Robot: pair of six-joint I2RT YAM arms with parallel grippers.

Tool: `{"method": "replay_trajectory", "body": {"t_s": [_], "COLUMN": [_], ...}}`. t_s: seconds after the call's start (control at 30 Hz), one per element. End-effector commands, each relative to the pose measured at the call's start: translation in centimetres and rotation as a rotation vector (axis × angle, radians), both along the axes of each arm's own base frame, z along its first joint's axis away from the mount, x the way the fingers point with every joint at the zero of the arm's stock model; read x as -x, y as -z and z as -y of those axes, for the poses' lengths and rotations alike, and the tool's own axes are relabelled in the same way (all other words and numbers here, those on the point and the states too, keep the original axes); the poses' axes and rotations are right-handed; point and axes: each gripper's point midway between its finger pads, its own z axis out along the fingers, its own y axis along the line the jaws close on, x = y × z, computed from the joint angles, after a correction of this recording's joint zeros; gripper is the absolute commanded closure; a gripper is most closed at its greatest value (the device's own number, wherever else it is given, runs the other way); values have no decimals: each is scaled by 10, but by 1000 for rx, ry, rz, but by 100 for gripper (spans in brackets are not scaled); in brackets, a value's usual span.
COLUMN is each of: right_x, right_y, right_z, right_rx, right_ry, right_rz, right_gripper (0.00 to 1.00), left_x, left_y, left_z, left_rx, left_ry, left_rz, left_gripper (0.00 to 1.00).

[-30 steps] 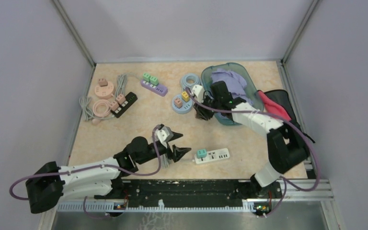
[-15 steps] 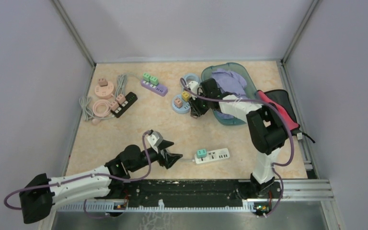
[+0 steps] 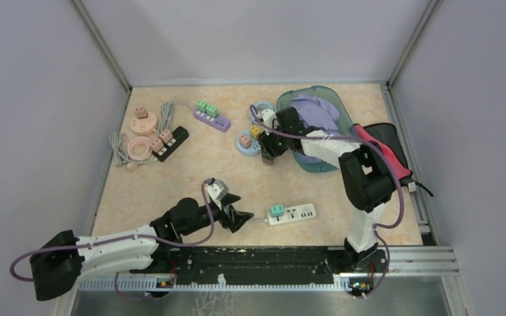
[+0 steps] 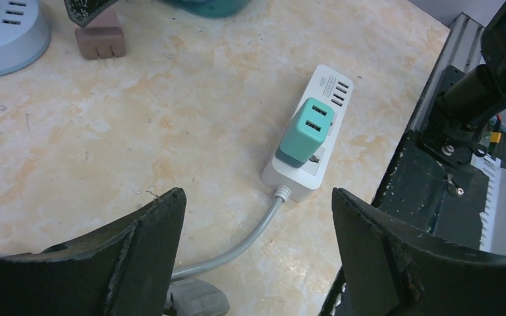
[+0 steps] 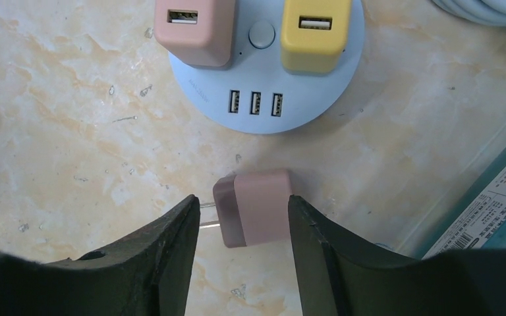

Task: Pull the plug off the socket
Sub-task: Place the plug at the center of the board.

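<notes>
The view from above shows the whole table, but the plugs are very small there. The left wrist camera shows them better. A green plug sits in the white power strip, at the end where the grey cable goes out. The left gripper is spread wide just before this end and touches nothing. It is low over the table, and the strip lies near the front edge, close to the black rail.

Only the right wrist camera shows clearly that a brown plug lies flat on the table, out of any socket. It lies just beside the round blue socket. The fingers of the right gripper stand on both sides of it, parted wider than its body. The metal pins point to one finger, and the other finger is at the edge of the plug. A pink plug and a yellow plug are in the round socket.

The table top is beige with a marble pattern. Plain grey walls stand on three sides. A blue-green bin with cloth is at the back right.

The green plug is a small block with two USB ports on top.
</notes>
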Motion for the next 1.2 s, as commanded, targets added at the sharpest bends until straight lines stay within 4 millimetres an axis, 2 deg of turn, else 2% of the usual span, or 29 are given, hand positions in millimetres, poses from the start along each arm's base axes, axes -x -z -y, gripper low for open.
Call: {"method": "replay_trajectory", "body": {"t_s": [0.0, 0.2, 0.4, 0.5, 0.73, 0.87, 0.97, 1.1, 1.17], "right_x": [-12, 2, 38, 50, 58, 72, 88, 111, 121], "right_y": [-24, -61, -94, -107, -142, -163, -168, -168, -166], "right_z": [-8, -12, -16, -12, 15, 33, 46, 63, 68], "right_rx": [-47, -106, -193, -238, -341, -393, -403, -388, -398], "right_ry": [14, -72, -247, -298, -326, -341, -349, -372, -399], "right_rz": [60, 104, 119, 123, 158, 231, 308, 443, 432], "right_gripper": [47, 48, 48, 48, 48, 49, 48, 43, 42], "left_x": [-10, 0, 13, 16, 26, 21, 17, 15, 16], "left_y": [-21, -29, -47, -54, -58, -55, -58, -65, -68], "left_z": [5, 14, 18, 17, 18, 13, 11, 12, 15], "left_rx": [33, 83, 161, 209, 224, 244, 255, 234, 215], "left_ry": [-20, 43, 113, 121, 154, 103, 78, 90, 119], "left_rz": [71, 55, 68, 65, -5, -39, -24, 42, 83], "left_gripper": [12, 11, 12, 12, 11, 8, 0, 0, 0]}}
